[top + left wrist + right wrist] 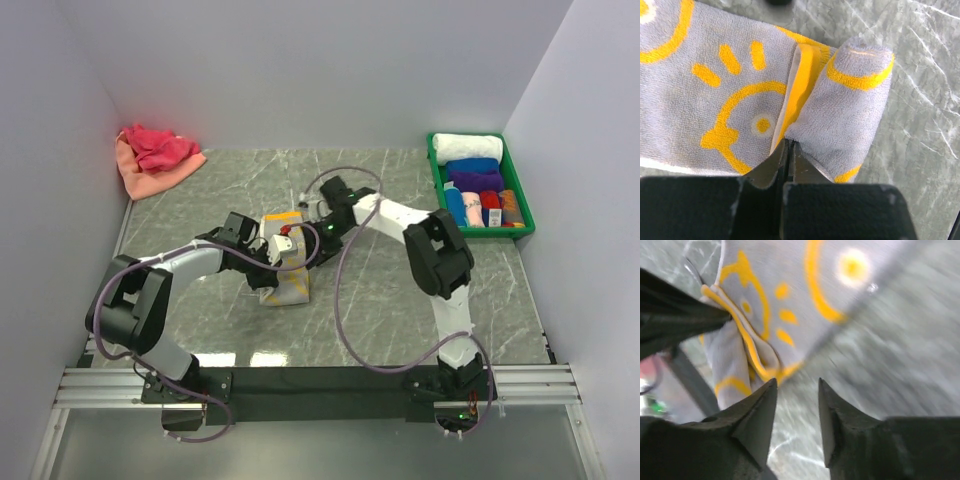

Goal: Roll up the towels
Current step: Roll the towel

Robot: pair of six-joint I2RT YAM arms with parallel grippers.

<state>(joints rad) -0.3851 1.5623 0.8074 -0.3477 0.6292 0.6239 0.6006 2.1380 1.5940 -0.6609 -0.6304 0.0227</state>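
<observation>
A grey towel with yellow sun patterns (287, 287) lies mid-table, its near end rolled up (281, 222). In the left wrist view the roll (850, 100) sits right of the flat part (700, 90). My left gripper (789, 142) is shut, its tips pressed into the crease between roll and flat cloth. My right gripper (796, 382) is open with nothing between its fingers, just off the roll's end (732, 355). A crimson pink towel (158, 147) lies crumpled on a salmon orange one (140, 178) at the back left.
A green tray (436, 170) at the back right holds several rolled towels, white (467, 146), blue and purple among them. Both arms meet over the middle of the marble-patterned table (400, 300). White walls close in the sides and back.
</observation>
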